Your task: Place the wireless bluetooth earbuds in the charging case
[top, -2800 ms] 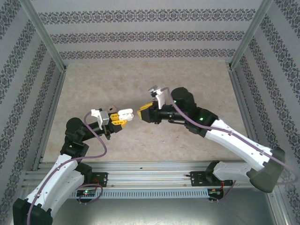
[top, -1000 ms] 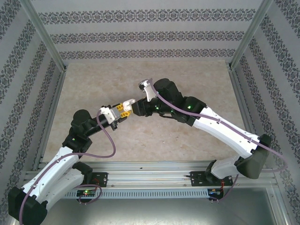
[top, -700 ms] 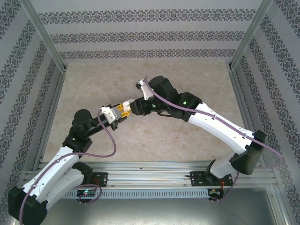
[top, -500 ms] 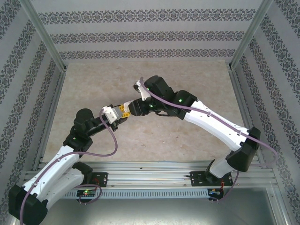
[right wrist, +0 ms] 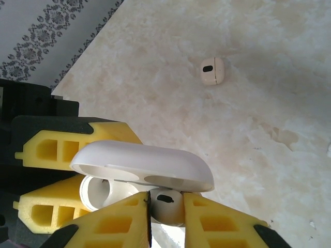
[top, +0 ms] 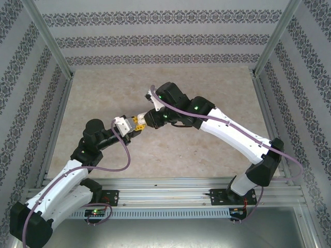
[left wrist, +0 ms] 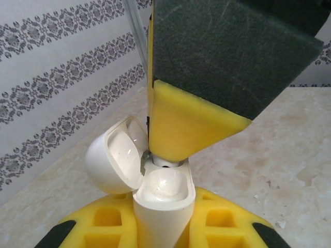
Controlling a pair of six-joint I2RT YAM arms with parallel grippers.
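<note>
My left gripper (left wrist: 163,225) is shut on the charging case (left wrist: 163,204), a glossy white case held upright with its lid (left wrist: 111,160) swung open to the left. My right gripper (right wrist: 166,207) is shut on a small white earbud (right wrist: 166,204) with a dark slot, and its tip sits at the case's mouth under the open lid (right wrist: 142,165). From the left wrist, the earbud (left wrist: 164,163) peeks out below the right finger (left wrist: 191,124), at the far well of the case. In the top view the left gripper (top: 134,124) and the right gripper (top: 146,120) meet tip to tip above mid-table.
A tan rounded piece with a dark hole (right wrist: 212,71) lies alone on the marble-look table (right wrist: 258,103), beyond the grippers. Patterned walls and a metal frame (top: 57,62) close in the table on three sides.
The right arm has reached further left and brought its gripper against the left gripper's tip. The left gripper has shifted slightly toward the right arm with the case.
</note>
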